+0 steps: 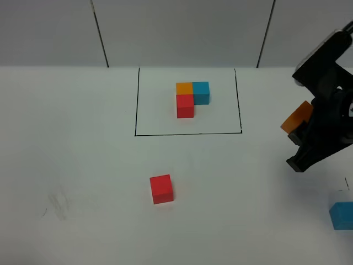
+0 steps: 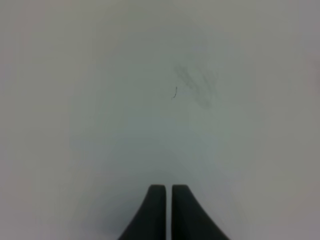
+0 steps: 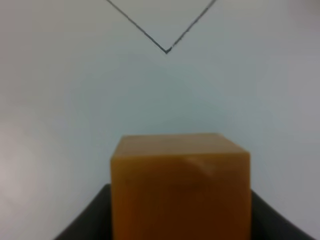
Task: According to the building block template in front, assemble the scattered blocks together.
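- The high view shows the whole layout. The template (image 1: 190,98) sits inside a black rectangle (image 1: 187,133) drawn on the white table (image 1: 83,165), at the far middle. It is an L of three touching cubes: orange at the back left, blue beside it on the right, and red in front of the orange.
- A loose red cube (image 1: 161,189) rests on the table in front of the rectangle, outside the line and well apart from the template. Only the high view shows it.
- A loose blue cube (image 1: 342,215) lies at the near right edge of the high view, partly cut off by the frame. Neither wrist view shows it.
- The right gripper (image 1: 299,132) hangs at the right of the table, outside the rectangle. Its jaws are partly spread and clamped on the orange cube (image 1: 296,118), which is lifted clear of the surface and tilted.
- The right wrist view confirms the grip: a dark finger shows on each side of the orange cube. Beyond it lies one corner of the black line.
- Only the left wrist view shows the left gripper (image 2: 168,212). Its fingers are pressed together with nothing between them, above bare table bearing a faint smudge (image 2: 195,85).
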Available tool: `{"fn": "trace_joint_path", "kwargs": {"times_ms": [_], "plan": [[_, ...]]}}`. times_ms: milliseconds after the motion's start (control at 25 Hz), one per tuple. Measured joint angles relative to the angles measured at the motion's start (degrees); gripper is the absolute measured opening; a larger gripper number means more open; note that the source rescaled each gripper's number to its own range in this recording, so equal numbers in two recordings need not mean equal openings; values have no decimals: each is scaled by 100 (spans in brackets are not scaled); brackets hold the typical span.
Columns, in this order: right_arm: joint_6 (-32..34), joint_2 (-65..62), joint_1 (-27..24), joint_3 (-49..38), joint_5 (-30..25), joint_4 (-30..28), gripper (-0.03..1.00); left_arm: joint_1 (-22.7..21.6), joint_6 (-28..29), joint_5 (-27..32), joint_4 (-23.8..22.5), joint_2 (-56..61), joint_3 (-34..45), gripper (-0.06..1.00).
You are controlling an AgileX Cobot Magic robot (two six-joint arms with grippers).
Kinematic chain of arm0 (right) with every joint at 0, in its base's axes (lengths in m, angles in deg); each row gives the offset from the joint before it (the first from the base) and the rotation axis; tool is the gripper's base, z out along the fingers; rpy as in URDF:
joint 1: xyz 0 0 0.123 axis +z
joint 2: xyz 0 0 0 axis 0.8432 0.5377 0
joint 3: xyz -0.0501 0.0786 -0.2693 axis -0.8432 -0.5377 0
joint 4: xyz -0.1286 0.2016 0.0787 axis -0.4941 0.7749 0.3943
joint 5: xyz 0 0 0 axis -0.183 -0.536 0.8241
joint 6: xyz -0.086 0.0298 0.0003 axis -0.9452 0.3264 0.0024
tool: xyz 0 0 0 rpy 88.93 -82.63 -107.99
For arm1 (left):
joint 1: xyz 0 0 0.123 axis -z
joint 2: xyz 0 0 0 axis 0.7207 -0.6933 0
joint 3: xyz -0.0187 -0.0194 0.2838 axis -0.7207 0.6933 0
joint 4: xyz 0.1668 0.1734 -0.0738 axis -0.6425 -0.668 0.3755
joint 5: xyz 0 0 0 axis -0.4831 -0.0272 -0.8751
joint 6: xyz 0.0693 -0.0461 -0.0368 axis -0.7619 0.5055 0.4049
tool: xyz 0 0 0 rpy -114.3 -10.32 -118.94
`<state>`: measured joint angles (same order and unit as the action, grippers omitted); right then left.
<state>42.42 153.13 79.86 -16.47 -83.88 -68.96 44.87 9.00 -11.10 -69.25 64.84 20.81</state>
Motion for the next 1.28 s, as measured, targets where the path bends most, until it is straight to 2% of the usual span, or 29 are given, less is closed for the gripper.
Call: {"fn": "trace_joint_path", "kwargs": {"times_ms": [240, 480, 880, 1280], "plan": [[-1340, 0, 496, 44, -27, 251, 60, 0, 0, 0, 0, 0, 0, 0], [-1992, 0, 809, 44, -21, 594, 60, 0, 0, 0, 0, 0, 0, 0], [-2309, 404, 808, 255, 225, 696, 60, 0, 0, 0, 0, 0, 0, 0], [-2450, 1611, 808, 2045, -349, 463, 59, 0, 0, 0, 0, 0, 0, 0]]}}
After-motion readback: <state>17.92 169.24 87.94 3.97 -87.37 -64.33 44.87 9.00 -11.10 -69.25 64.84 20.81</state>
